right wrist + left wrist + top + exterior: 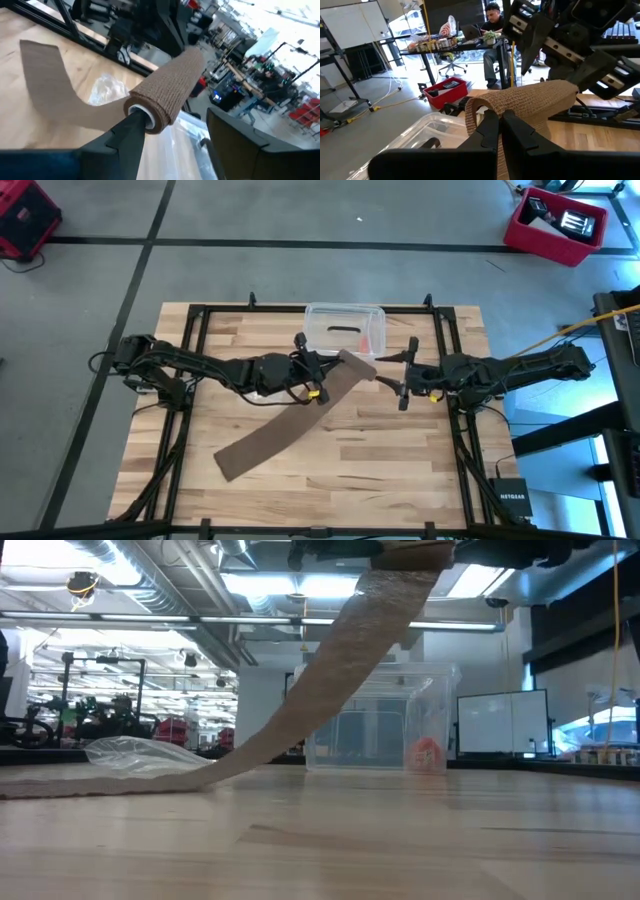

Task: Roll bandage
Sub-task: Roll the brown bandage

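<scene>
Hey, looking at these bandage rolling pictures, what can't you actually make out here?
- Low view: both pincers are cut off by the top edge; only the bandage hangs down.
- High view: the rolled end's grip is too small to read, as is the clear box's orange content.
- Left wrist view: the bandage hides what lies behind it.
- Right wrist view: the roll's far end is blurred.

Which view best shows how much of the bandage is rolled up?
The right wrist view: the rolled end of the bandage shows end-on at the right gripper. The high view shows the flat tail, the low view the rising strip, the left wrist view one fold.
</scene>
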Robot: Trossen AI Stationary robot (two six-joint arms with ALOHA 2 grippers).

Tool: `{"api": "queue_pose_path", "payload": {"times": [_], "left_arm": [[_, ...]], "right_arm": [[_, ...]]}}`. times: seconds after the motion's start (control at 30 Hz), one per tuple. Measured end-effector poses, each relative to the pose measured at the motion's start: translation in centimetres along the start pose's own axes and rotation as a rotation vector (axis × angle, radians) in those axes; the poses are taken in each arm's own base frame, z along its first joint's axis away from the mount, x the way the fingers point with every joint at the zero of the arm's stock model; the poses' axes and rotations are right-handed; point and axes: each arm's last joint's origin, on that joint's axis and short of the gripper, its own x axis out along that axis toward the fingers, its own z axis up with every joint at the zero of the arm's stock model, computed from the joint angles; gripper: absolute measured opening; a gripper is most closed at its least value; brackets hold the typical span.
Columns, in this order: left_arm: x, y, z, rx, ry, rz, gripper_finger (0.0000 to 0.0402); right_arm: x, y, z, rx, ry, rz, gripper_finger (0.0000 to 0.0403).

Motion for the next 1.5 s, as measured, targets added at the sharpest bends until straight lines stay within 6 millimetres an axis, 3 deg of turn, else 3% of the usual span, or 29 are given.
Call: {"api": "queue_pose_path", "payload": {"times": [0.27,0.63,0.83,1.03,1.2,1.33,1.5], "left_arm": [[0.0,-0.1,0.0,-0.005,-0.002,-0.012,0.0],[-0.2,-0.3,0.2,-0.007,-0.011,-0.043,0.0001],[-0.2,-0.4,0.1,-0.018,-0.008,-0.046,0.0028],[-1.0,-0.2,1.0,0.016,-0.023,-0.065,0.0101],[-2.9,0.5,2.3,0.086,-0.005,-0.08,0.0164],[-3.2,0.7,2.2,0.113,0.03,-0.074,0.0184],[-2.8,1.4,2.1,0.054,0.039,-0.043,0.0182]], "right_arm": [[0.2,-0.2,0.5,0.009,-0.046,-0.034,0.0199],[1.6,0.6,0.3,-0.048,-0.025,-0.02,0.0104],[1.3,0.3,0.4,-0.04,-0.027,-0.047,0.0017],[0.4,-0.4,0.8,0.058,-0.072,-0.062,0.0019],[-0.8,-1.2,1.2,0.129,-0.124,-0.088,0.0012],[-1.5,-1.9,1.9,0.169,-0.161,-0.099,0.0012],[-2.3,-3.3,4.1,0.209,-0.223,-0.004,0.0012]]}}
